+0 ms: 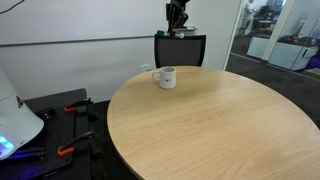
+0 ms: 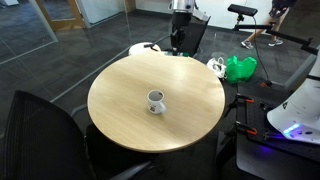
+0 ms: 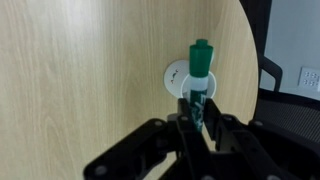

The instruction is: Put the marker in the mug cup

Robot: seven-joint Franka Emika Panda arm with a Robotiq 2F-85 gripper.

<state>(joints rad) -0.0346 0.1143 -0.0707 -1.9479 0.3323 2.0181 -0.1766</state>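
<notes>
Overhead, the gripper (image 3: 197, 112) hangs well above the white mug cup (image 1: 167, 77), fingers clamped on the green marker (image 3: 201, 62), whose free end points down at the mug cup's mouth. The mug cup stands upright on a round wood-grain table (image 1: 230, 130) in a room with dark carpet and glass partitions, a black chair (image 1: 180, 50) behind it. The mug cup's dark side mark is too small to read

The gripper (image 3: 197, 108) comes in from 6 o'clock, points toward 12, and is clamped on the marker (image 3: 200, 62).
</notes>
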